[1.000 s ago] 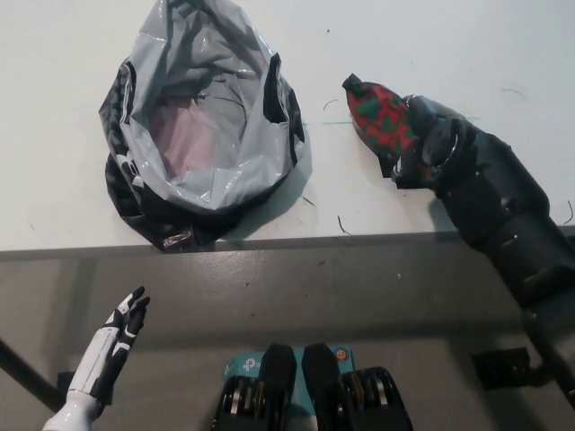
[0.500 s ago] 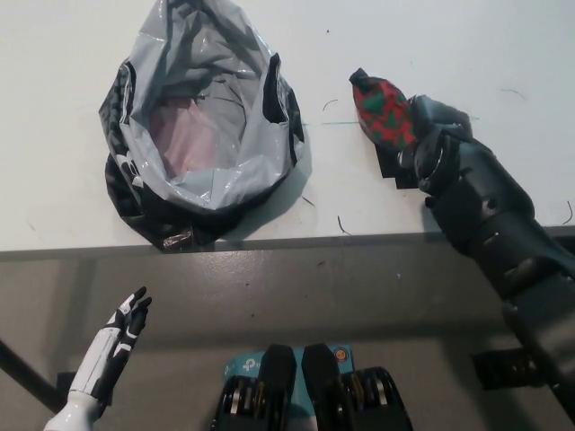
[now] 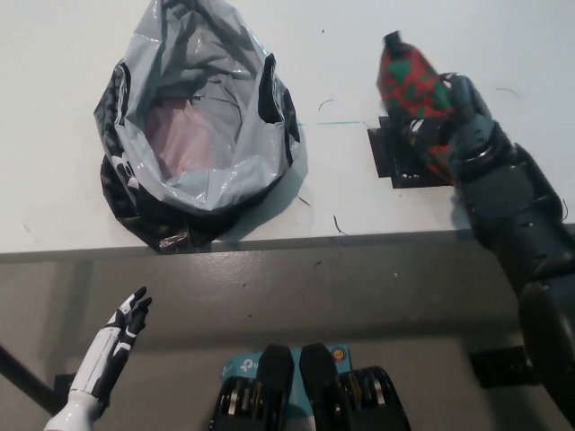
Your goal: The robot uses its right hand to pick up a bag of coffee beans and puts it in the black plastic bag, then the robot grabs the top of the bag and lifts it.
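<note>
Coffee bag (image 3: pixel 411 81), red-green, looks soft and light, probably crinkly; mid-body hold suits it. Long axis near vertical in frame, twisted end pointing away. Right hand (image 3: pixel 463 126) is clenched around it, above the table (image 3: pixel 72 36), right of the plastic bag (image 3: pixel 193 135). Left hand (image 3: pixel 126 325) idle lower left, fingers apart.

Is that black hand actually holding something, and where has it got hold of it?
Yes: the right hand grips the red-and-green coffee bag around its middle. The left hand rests empty, below the table.
</note>
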